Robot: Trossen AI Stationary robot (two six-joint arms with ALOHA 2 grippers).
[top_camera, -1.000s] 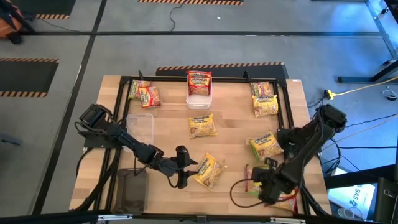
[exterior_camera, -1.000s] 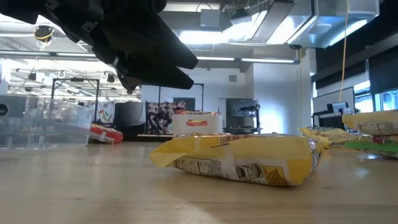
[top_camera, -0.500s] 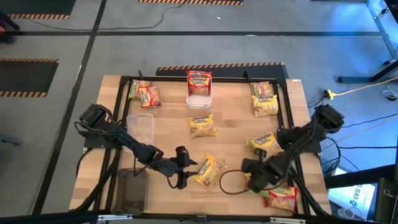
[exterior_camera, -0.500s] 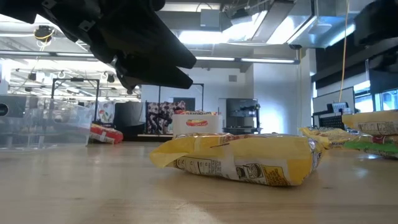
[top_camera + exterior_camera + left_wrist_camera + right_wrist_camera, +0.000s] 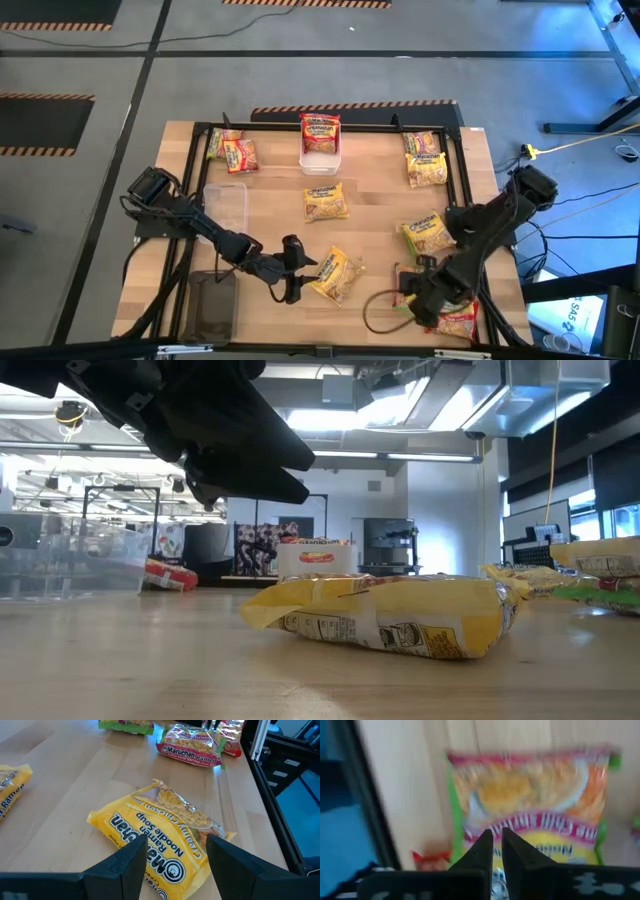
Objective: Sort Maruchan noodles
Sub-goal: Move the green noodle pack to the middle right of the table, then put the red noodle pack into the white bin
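A yellow Maruchan packet lies flat on the wood near the table's front middle. My left gripper stands open just left of it, one finger on each side of its near end, hanging above the table in the low view. My right gripper is shut and points down over a green-edged packet with a pink band at the near right. An orange-red packet lies beside it. Other packets are spread over the table. My right gripper points down over the lower half of the green-edged packet, which lies flat on the table. Whether its shut fingertips touch the packet I cannot tell.
A white bin at the far middle holds a red packet. A clear bin and a dark tray stand on the left. More packets lie at the far left and far right. A black frame rims the table.
My right gripper, shut throughout, swung toward the table's left and a little toward its far edge. It then came back to the near right corner, above the packets there. My left gripper and the yellow packet have kept still.
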